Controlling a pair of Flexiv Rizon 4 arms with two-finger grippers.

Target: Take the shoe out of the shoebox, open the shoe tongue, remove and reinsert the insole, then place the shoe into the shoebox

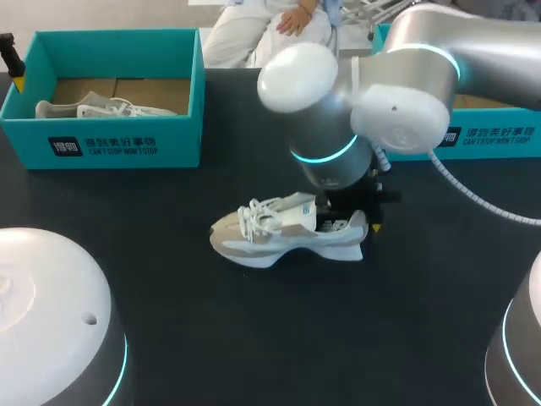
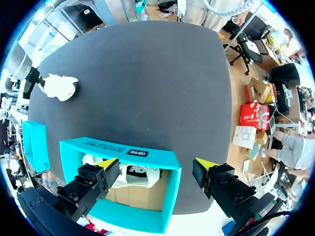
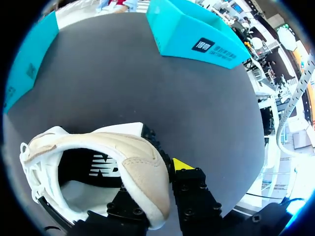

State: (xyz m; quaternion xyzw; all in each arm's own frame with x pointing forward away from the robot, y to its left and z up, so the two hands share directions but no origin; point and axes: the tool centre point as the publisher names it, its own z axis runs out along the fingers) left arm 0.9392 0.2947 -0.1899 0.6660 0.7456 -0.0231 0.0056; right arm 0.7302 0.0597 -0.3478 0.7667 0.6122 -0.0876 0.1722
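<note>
Right now the shoe (image 1: 283, 233) stands upright on its sole near the middle of the black table (image 1: 254, 338), outside both boxes, with its toe toward my left side and its heel toward my right. It is a beige and white sneaker with white laces. My right arm comes in over the table from the right, and the right gripper (image 3: 160, 177) is at the heel. In the right wrist view the padded heel wall sits clamped between the two fingers, one yellow tip outside the heel and the other finger down inside the shoe opening, so it is grasping the shoe there. At the back of the table on my left sits the left shoebox (image 1: 101, 139), teal and open, with a second shoe (image 1: 93, 108) lying inside it. The left gripper (image 2: 156, 164) hangs above that box with its fingers spread wide and holding nothing, one tip over the box interior and the other beyond the box wall. The right shoebox (image 1: 490, 135), also teal, stands at the back right, partly hidden by my right arm.
</note>
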